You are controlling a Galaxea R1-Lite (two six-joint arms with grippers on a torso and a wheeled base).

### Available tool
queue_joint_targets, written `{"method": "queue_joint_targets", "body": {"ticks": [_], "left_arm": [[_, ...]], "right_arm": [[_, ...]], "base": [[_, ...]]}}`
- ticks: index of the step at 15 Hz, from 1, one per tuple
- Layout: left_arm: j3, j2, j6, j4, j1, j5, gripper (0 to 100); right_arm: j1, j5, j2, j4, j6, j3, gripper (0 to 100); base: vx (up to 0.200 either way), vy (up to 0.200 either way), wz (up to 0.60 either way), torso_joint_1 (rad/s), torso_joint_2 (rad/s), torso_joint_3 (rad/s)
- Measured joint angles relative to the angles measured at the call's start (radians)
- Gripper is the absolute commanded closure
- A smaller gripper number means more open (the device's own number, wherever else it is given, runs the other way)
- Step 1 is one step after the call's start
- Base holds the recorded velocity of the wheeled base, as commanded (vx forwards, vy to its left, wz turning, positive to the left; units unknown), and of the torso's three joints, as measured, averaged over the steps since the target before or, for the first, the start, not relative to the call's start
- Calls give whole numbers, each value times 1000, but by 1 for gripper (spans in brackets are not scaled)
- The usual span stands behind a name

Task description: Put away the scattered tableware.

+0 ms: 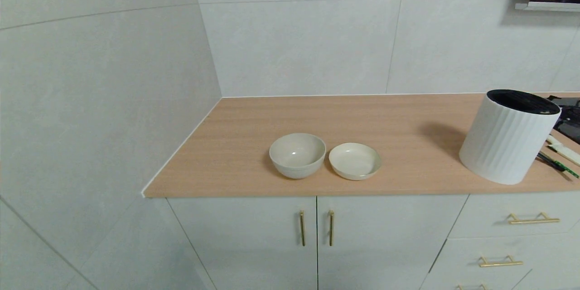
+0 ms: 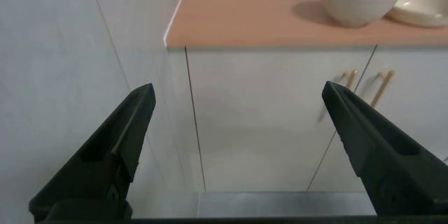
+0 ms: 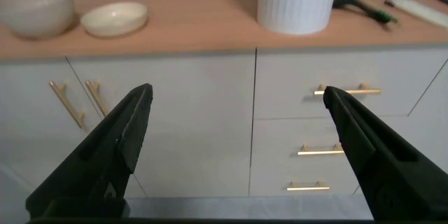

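Left gripper (image 2: 238,154): released, fingers (image 2: 105,161) spread wide. It is held below counter level, facing the white cabinet front (image 2: 266,119) near the counter's left front corner.

Right gripper (image 3: 238,154): released, fingers (image 3: 112,147) spread wide. It is held below counter level, facing the cabinet doors and the drawers (image 3: 343,112).

Bowl (image 1: 297,155): cream, upright, on the wooden countertop (image 1: 362,118) close to the front edge.

Shallow dish (image 1: 355,160): cream, just beside the bowl on its right; whether they touch cannot be told.

Tiled wall (image 1: 90,99): bounds the countertop on the left.

Open wood: behind both dishes and between the shallow dish and the ribbed container.

Ribbed container (image 1: 509,136): white, dark rim, near the front edge at far right.

Slender utensils (image 1: 555,163): lying just beyond the container.
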Motion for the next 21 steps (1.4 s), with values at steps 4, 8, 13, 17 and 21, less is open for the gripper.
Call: {"method": "queue_joint_targets", "body": {"ticks": [4, 8, 13, 17, 21], "left_arm": [[0, 0, 0, 0, 0, 0, 0], [0, 0, 0, 0, 0, 0, 0], [0, 0, 0, 0, 0, 0, 0], [0, 0, 0, 0, 0, 0, 0], [0, 0, 0, 0, 0, 0, 0]], "right_arm": [[0, 0, 0, 0, 0, 0, 0], [0, 0, 0, 0, 0, 0, 0], [0, 0, 0, 0, 0, 0, 0], [0, 0, 0, 0, 0, 0, 0], [0, 0, 0, 0, 0, 0, 0]], "base": [[0, 0, 0, -233, 531, 294], [0, 0, 0, -216, 507, 290], [0, 0, 0, -197, 482, 287], [0, 0, 0, -171, 465, 293], [0, 0, 0, -144, 452, 310]]}}
